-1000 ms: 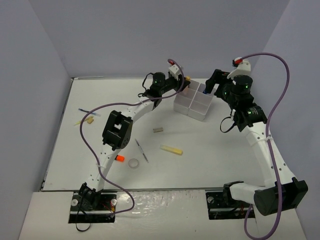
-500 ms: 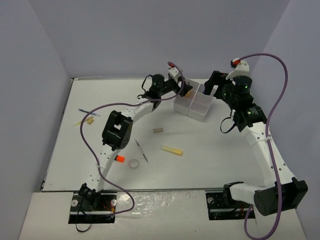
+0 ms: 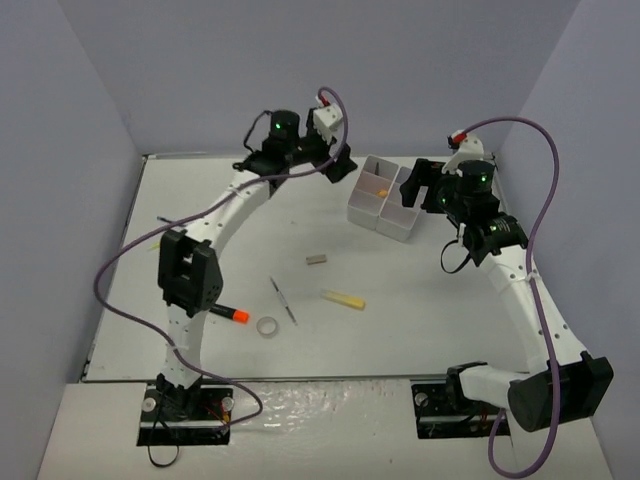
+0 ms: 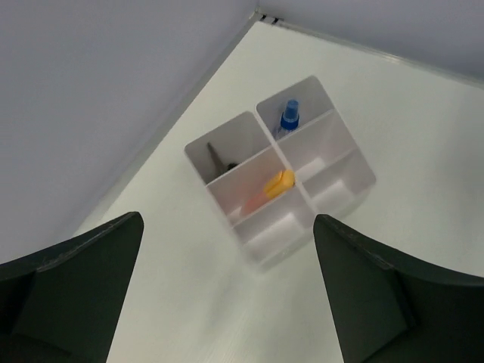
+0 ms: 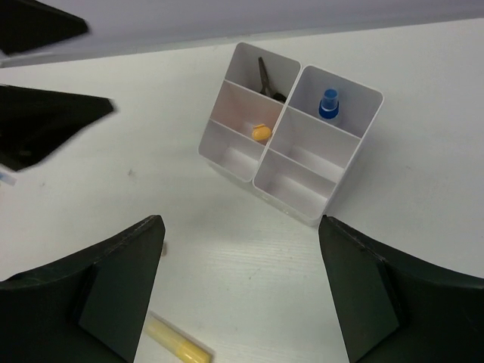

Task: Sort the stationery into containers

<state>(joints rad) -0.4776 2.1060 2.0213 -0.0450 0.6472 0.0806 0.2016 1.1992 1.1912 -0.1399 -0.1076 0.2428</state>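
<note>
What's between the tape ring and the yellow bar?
The thin grey stick lies slantwise, its near end between the clear tape ring and the yellow bar, touching neither. This shows in the top external view.

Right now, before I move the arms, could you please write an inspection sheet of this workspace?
Surface: white table, flat.
Job's things: white divided plastic tray holds blue-capped bottle and orange-capped item; loose on table: black marker with orange cap, thin grey stick, yellow bar, small grey block, clear tape ring.
Clutter: nothing seen.
Grippers: left claw and right claw open, empty, facing tray.
Cables: purple cables hang in loose loops.
Surroundings: plain grey walls.
</note>
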